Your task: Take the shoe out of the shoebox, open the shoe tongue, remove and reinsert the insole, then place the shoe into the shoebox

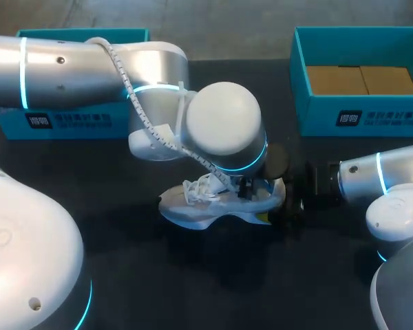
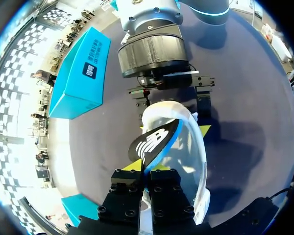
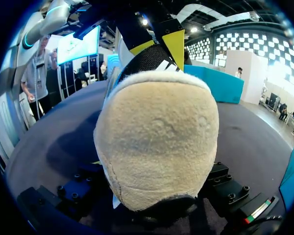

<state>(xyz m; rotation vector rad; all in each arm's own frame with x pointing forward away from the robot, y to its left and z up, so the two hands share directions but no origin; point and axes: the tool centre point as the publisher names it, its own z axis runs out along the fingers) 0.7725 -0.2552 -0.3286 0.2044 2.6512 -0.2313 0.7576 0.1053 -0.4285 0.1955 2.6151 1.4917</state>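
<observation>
in the head view the left arm [image 1: 224,127] covers the middle of the shoe [image 1: 193,206], all of the left gripper [image 2: 146,169] and much of the left shoebox [image 1: 62,124]. the right shoebox [image 1: 361,113] runs off the edge. in the right wrist view the shoe's heel hides the fingertips of the right gripper [image 2: 173,125]. in the left wrist view the insole [image 2: 154,142] is between the left gripper's yellow tips.

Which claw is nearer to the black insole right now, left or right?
Left. The left claw pinches the insole over the shoe; the right claw grips the shoe's heel.
</observation>
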